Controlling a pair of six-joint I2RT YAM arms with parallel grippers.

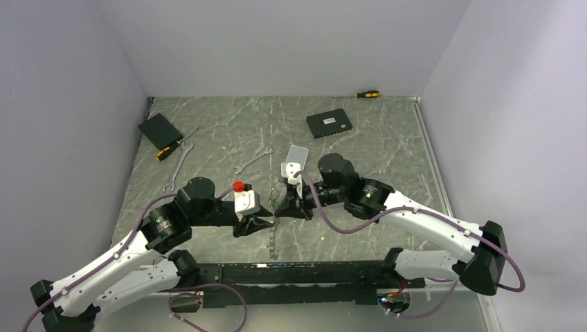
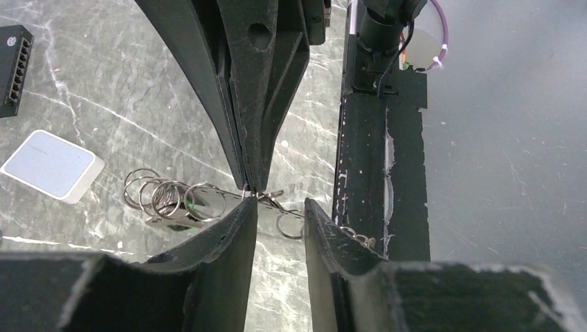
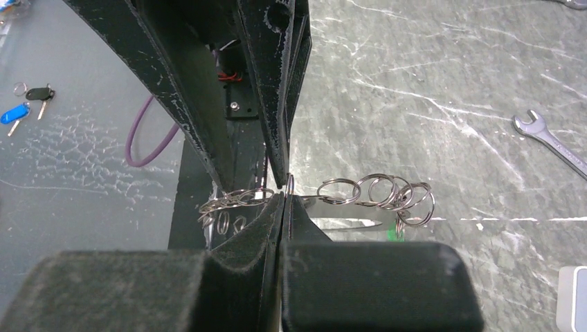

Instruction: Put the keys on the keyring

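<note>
The keyring point(image 1: 274, 238) is a string of thin silver rings hanging between my two grippers above the table's near middle. My right gripper point(image 3: 285, 197) is shut on one ring of it, with ring clusters on either side point(image 3: 387, 197). A flat silver key with a green tag point(image 2: 181, 209) hangs in the back cluster. My left gripper point(image 2: 279, 207) meets the right gripper point(image 2: 253, 188) tip to tip. Its jaws stand apart, and one small ring point(image 2: 291, 225) sits loose in the gap. Two more keys point(image 3: 31, 97), tagged black and blue, lie on the grey surface beyond the table's edge.
Two wrenches point(image 1: 176, 166) point(image 1: 253, 160) and a screwdriver point(image 1: 173, 149) lie at the back left beside a black pad point(image 1: 160, 129). A white box point(image 1: 297, 153), a black switch box point(image 1: 329, 124) and a second screwdriver point(image 1: 367, 94) lie behind. A black rail point(image 1: 297, 273) runs along the near edge.
</note>
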